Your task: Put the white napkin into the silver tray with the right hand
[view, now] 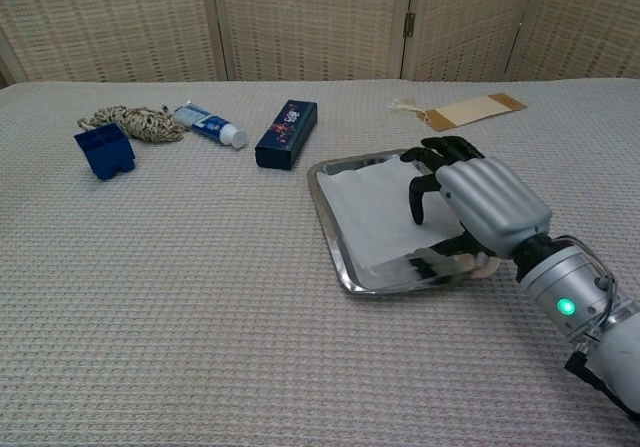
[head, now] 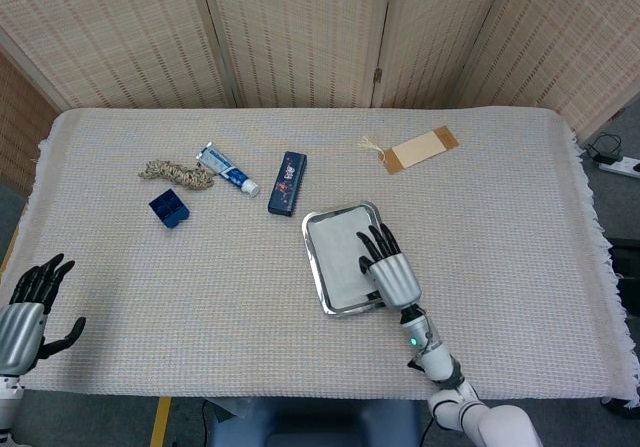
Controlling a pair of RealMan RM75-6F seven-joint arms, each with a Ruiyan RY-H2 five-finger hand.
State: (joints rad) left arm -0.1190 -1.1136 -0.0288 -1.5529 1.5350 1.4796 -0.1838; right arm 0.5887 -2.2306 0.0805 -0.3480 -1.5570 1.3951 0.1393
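Observation:
The silver tray (head: 309, 243) (view: 322, 205) sits near the middle of the table. The white napkin (head: 342, 251) (view: 372, 205) lies flat inside it, filling most of the bottom. My right hand (head: 391, 270) (view: 482, 205) hangs over the tray's near right part with its fingers (view: 428, 172) bent down over the napkin's right edge and the thumb by the tray's near rim; nothing is gripped. My left hand (head: 25, 312) hangs above the table's near left edge, fingers spread, holding nothing; the chest view does not show it.
A dark blue box (head: 287, 182) (view: 287, 134) lies just beyond the tray's far left corner. Further left are a toothpaste tube (head: 226, 169) (view: 208, 124), a rope bundle (head: 176, 173) (view: 130, 121) and a small blue container (head: 169, 208) (view: 104, 150). A brown tag (head: 420, 150) (view: 472, 109) lies far right.

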